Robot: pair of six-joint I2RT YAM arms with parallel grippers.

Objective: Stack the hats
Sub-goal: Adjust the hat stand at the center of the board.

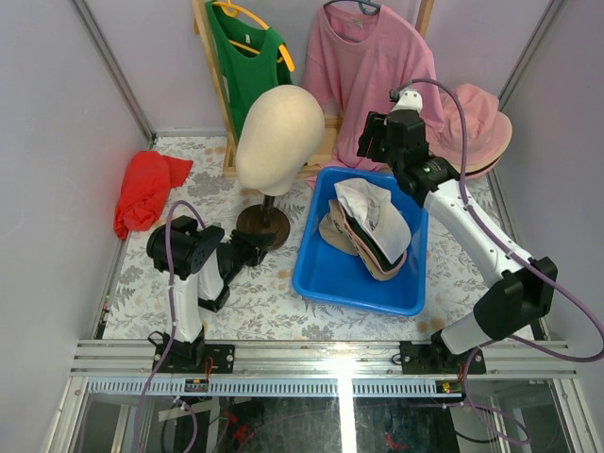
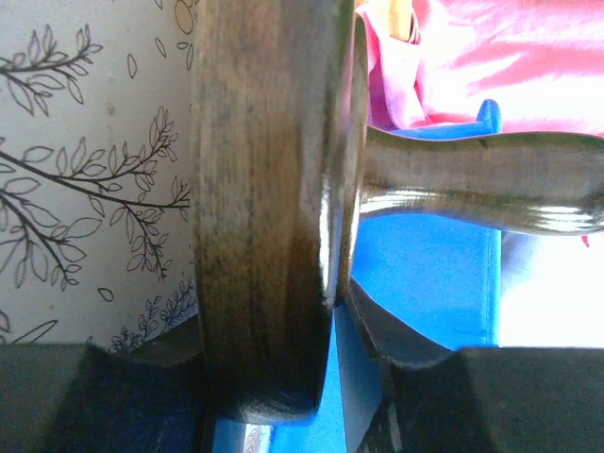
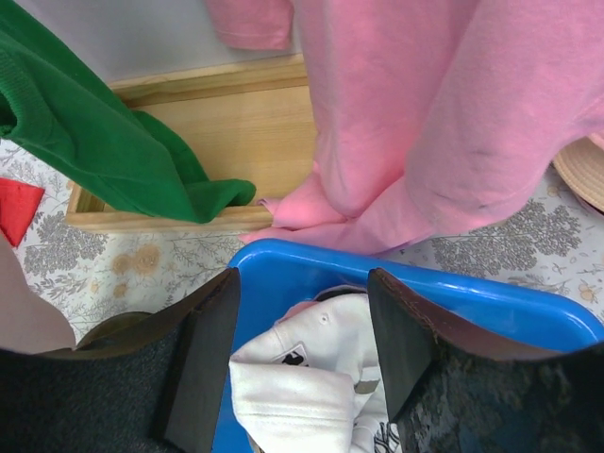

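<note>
At the lower left of the top view, the left gripper (image 2: 288, 373) is pinching the rim of the round wooden base (image 1: 262, 225) under the mannequin head (image 1: 278, 137), its fingers (image 2: 104, 401) sitting on either side of the disc. Right of centre, the blue bin (image 1: 330, 278) is holding a loose pile of hats: a white cap (image 1: 376, 215) is lying on top, with a tan cap (image 1: 332, 231) showing beneath it. Over the bin's far rim the right gripper (image 3: 302, 354) is hovering with its jaws spread, gripping nothing, the white cap just below. Further back at the upper right, a pink bucket hat (image 1: 483, 127) is resting on other hats beside a hanging pink shirt (image 1: 363, 66)
</note>
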